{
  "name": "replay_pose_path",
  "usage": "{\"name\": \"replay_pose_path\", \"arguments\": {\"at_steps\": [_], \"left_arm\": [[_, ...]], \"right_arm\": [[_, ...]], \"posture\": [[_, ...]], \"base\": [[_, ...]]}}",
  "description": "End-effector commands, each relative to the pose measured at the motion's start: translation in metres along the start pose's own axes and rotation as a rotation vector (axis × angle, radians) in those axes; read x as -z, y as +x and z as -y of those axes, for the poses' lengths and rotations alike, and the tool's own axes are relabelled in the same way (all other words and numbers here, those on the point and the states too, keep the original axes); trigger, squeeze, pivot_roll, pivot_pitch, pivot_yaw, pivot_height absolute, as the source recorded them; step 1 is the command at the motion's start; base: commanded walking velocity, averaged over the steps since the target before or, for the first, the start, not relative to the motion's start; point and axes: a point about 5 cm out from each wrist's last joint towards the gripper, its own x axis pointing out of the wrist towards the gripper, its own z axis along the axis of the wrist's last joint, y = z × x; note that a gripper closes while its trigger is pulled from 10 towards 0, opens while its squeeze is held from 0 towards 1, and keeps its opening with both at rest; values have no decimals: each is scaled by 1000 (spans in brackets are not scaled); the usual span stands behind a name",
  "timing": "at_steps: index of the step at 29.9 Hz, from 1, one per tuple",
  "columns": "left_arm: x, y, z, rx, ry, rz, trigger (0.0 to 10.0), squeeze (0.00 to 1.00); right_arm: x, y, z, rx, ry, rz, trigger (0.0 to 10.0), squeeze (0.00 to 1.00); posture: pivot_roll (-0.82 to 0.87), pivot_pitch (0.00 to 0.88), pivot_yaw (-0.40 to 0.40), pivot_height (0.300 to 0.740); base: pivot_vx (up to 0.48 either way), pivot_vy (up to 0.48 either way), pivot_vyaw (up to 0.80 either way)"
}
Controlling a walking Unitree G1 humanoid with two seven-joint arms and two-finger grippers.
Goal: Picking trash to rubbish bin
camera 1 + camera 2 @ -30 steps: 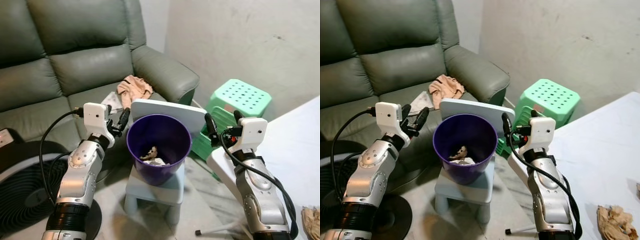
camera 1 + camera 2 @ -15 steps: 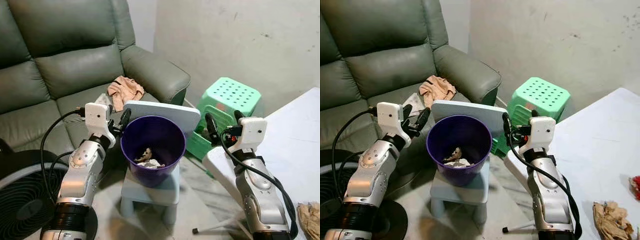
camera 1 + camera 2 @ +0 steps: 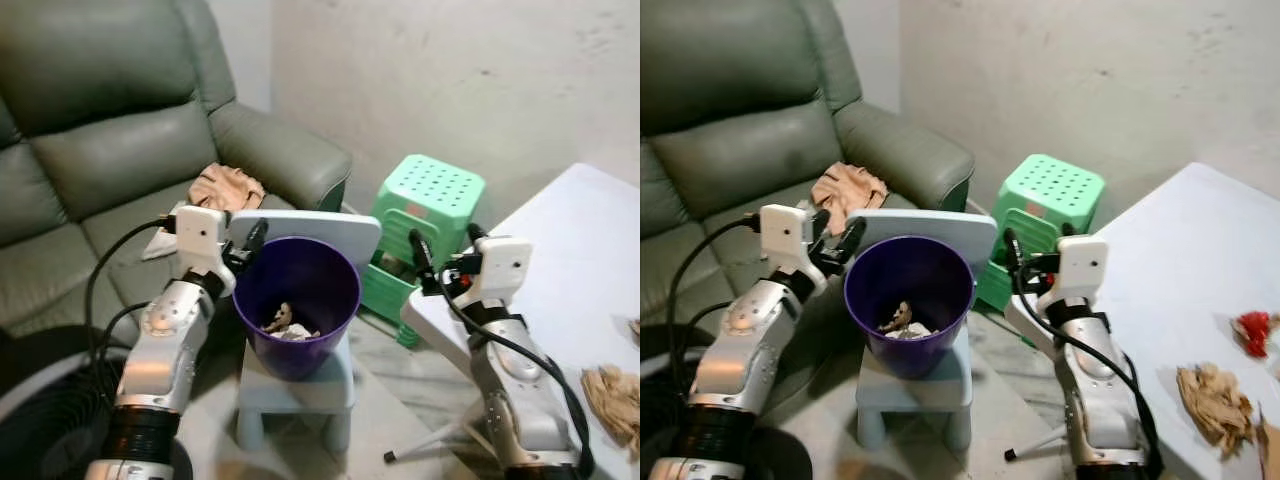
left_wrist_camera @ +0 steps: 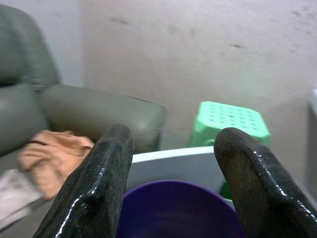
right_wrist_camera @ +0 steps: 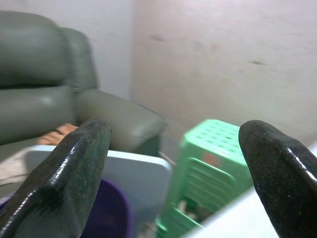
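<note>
My right gripper [image 3: 1028,246] and left gripper [image 3: 245,238]: both spread, empty, flanking the purple bin [image 3: 297,300]. Crumpled brown trash [image 3: 1214,401]: on the white table [image 3: 1160,260], right of the bin, nearer my right arm.

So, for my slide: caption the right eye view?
Open end effectors flank a purple plastic bin holding trash, crumpled brown paper waiting on the white table.

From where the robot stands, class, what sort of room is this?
Probably a home living room: a grey-green recliner sofa stands by a plain wall, with a green plastic stool and a purple rubbish bin set on a small pale stool.
</note>
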Motion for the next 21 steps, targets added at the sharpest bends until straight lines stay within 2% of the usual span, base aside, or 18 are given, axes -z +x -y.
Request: {"name": "replay_pose_path", "arguments": {"at_steps": [1,21], "left_arm": [[0,5,11,29,0,0,10000,0],[3,3,12,31,16,-12,10000,0]], "right_arm": [[1,-2,9,25,-15,-11,10000,0],[2,-3,10,38,-21,-29,10000,0]], "posture": [[-37,43,-53,740],[-42,60,-53,740]], "base": [[0,0,-763],[0,0,-763]]}}
